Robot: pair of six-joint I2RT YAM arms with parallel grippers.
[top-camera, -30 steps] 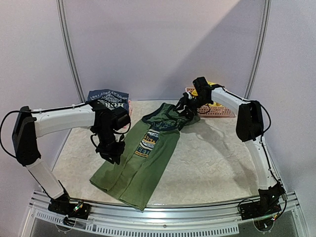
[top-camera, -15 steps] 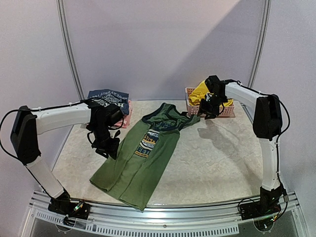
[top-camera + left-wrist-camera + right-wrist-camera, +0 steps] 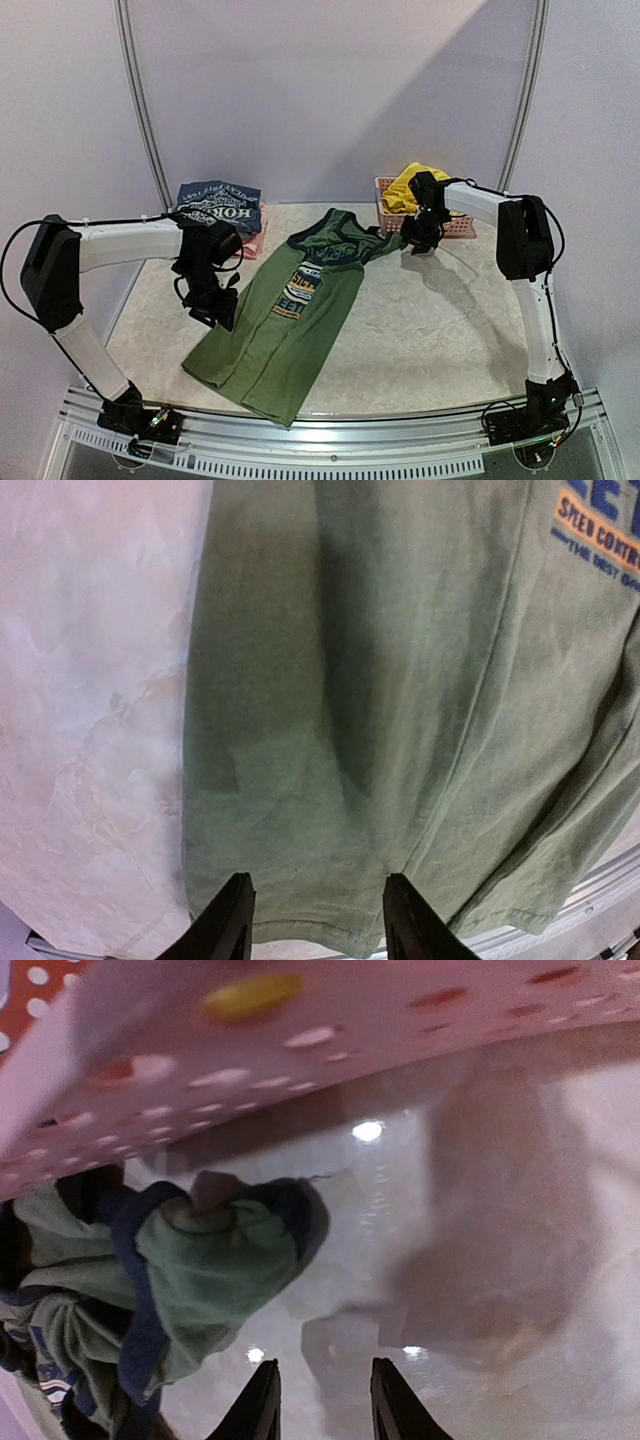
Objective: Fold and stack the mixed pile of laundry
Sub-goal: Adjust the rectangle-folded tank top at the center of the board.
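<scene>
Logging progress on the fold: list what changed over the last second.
Right end effector came off the shirt at its shoulder, swung right to the basket, now sits low beside it, empty. Left end effector eased slightly left. Shirt, shorts and basket stayed put.

The olive-green sleeveless shirt [image 3: 285,320] is lying spread flat and front up, running diagonally from its hem at the near left to its dark-trimmed neckline, which is bunching up at the far middle. The bright yellow shorts [image 3: 405,185] are sitting crumpled at the far right, heaping above the pink basket [image 3: 462,228].
</scene>
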